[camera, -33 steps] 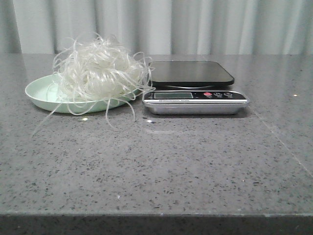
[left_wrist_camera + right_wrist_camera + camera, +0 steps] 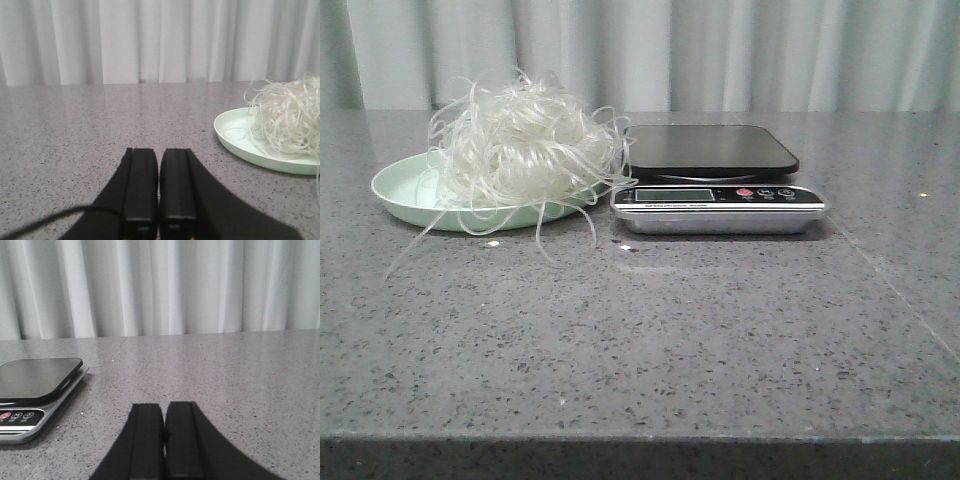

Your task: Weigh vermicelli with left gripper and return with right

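The vermicelli is a fluffy whitish tangle piled on a pale green plate at the left of the table; loose strands hang over the rim. It also shows in the left wrist view on the plate. A kitchen scale with a black platform stands just right of the plate, and shows in the right wrist view. My left gripper is shut and empty, low over the table, apart from the plate. My right gripper is shut and empty, apart from the scale. Neither gripper shows in the front view.
The grey speckled table runs to a front edge near the camera. White curtains hang behind the table.
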Robot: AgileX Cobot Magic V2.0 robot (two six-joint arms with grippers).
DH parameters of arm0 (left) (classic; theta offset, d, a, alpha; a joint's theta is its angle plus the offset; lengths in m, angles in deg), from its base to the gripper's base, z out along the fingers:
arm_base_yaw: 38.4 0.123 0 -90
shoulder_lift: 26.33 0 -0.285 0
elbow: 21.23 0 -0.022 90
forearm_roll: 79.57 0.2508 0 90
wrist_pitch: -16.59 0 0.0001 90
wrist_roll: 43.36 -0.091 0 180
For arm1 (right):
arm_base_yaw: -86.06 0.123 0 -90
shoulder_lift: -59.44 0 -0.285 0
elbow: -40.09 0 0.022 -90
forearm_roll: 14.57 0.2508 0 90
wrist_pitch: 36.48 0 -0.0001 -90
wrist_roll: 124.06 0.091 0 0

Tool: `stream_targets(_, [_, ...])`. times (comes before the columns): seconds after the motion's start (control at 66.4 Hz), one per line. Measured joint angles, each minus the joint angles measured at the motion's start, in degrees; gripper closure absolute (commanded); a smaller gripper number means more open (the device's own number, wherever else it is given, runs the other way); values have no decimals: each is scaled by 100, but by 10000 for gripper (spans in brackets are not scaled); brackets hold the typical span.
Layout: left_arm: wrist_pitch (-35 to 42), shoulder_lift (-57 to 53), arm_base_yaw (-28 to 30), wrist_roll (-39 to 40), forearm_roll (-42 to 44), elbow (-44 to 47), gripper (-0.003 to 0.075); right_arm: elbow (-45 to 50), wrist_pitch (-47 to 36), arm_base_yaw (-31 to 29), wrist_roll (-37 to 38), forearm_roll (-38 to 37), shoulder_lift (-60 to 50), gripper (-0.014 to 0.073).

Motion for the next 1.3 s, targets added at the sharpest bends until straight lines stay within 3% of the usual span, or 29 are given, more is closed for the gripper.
stream_targets(0.362, [51,0,0,0,0,0,594,0,0,0,0,0,0,427])
stream_targets(0.573, [1067,0,0,0,-199,-156,594,0,0,0,0,0,0,427])
stream_targets(0.723, [590,115,0,0,-260,-1021,594,0,0,0,0,0,0,427])
stream_targets(0.979, [-1150,1499,0,0,-352,-2629,594,0,0,0,0,0,0,427])
stream_targets(1.296, [-1328,2593,0,0,-486,-2779,569,0,0,0,0,0,0,427])
